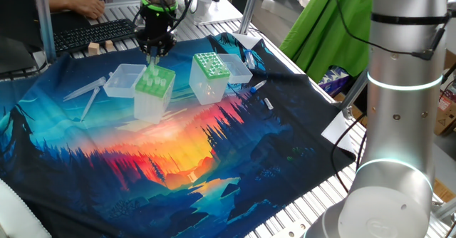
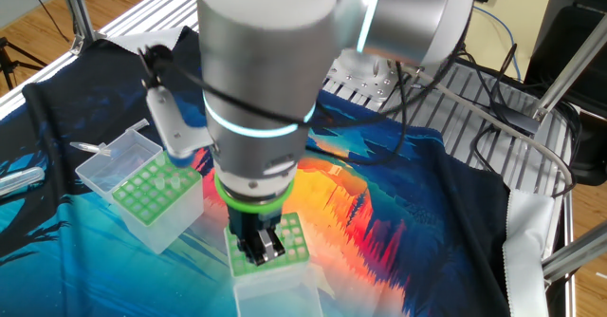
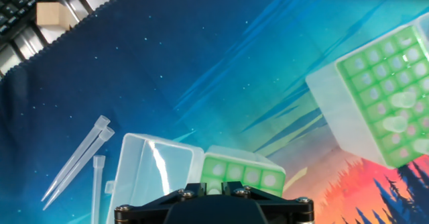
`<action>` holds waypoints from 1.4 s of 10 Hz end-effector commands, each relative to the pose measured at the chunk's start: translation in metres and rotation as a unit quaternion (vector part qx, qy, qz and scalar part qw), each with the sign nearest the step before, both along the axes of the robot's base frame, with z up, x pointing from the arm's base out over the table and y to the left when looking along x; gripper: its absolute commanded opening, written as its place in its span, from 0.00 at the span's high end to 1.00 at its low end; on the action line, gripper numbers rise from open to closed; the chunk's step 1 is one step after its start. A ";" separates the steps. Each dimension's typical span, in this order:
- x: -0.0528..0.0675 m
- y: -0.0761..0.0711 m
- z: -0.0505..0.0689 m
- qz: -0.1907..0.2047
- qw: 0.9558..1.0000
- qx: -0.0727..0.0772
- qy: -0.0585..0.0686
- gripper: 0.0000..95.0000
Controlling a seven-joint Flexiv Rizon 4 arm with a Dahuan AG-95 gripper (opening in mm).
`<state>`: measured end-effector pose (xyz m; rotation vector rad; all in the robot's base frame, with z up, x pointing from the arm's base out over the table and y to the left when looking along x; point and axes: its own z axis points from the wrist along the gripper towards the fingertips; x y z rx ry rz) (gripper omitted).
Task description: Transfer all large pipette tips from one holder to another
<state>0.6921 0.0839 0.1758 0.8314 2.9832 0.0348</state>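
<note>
Forest-sunset cloth point(image 1: 178, 159) over slatted table point(image 1: 335, 195)

**A:** How is the light?

**B:** Bright, even and indoor, with only soft, faint shadows on the printed sunset-forest cloth point(image 1: 178, 159). The silver robot arm point(image 2: 275, 80) carries a glowing cyan ring.

**A:** Any glare?

**B:** Yes. In the hand view, white reflections streak the clear plastic hinged lid point(image 3: 157, 167).

**A:** Is it sharp?

**B:** Mostly. The nearest silver arm column point(image 1: 399, 110) looks soft, and the black gripper body point(image 3: 214, 210) at the hand view's bottom edge is dark and slightly blurred.
</note>
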 end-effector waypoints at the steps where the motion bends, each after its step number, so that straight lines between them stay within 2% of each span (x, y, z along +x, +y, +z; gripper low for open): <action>1: 0.002 0.000 0.010 0.001 1.000 0.002 0.004 1.00; 5: 0.003 0.000 0.038 0.006 1.000 0.004 0.011 1.00; 10: 0.006 -0.008 0.056 0.020 1.000 0.005 0.016 1.00; 12: 0.007 -0.013 0.062 0.021 0.999 0.017 0.019 1.00; 14: 0.008 -0.014 0.068 0.021 0.999 0.020 0.020 1.00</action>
